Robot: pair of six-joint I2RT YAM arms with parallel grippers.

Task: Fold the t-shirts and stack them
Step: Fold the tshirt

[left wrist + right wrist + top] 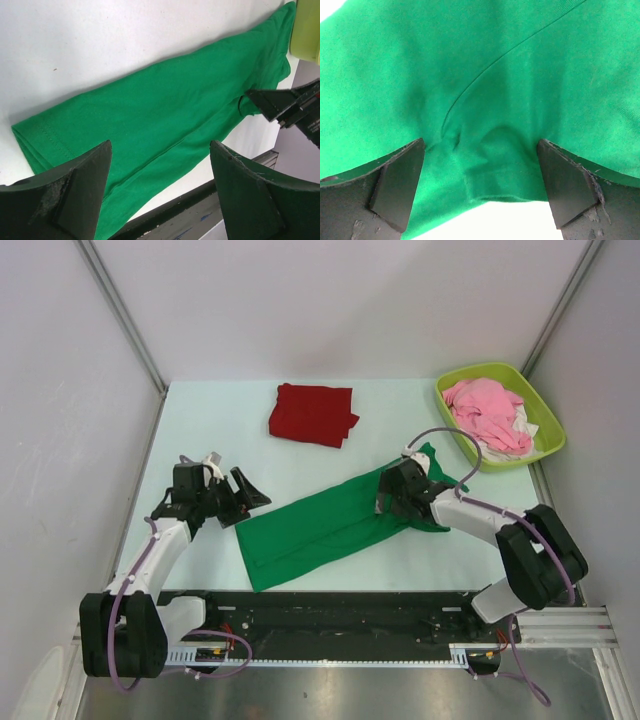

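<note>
The bright green t-shirt (320, 525) lies folded into a long strip, running diagonally from near left to far right. The dark red t-shirt (312, 414) lies folded at the back middle. My left gripper (243, 497) is open and empty, just left of the strip's near end; the shirt (150, 110) fills its view past the jaws (160, 167). My right gripper (392, 500) is open, low over the strip's far part. Its jaws (480, 175) straddle a rumpled fold at the shirt's edge (480, 75) without closing on it.
A lime green bin (545, 418) at the back right holds a pink garment (487, 412) and a white cloth (522, 425). The bin's corner (307, 30) shows in the left wrist view. The black front rail (330, 605) runs along the table's near edge.
</note>
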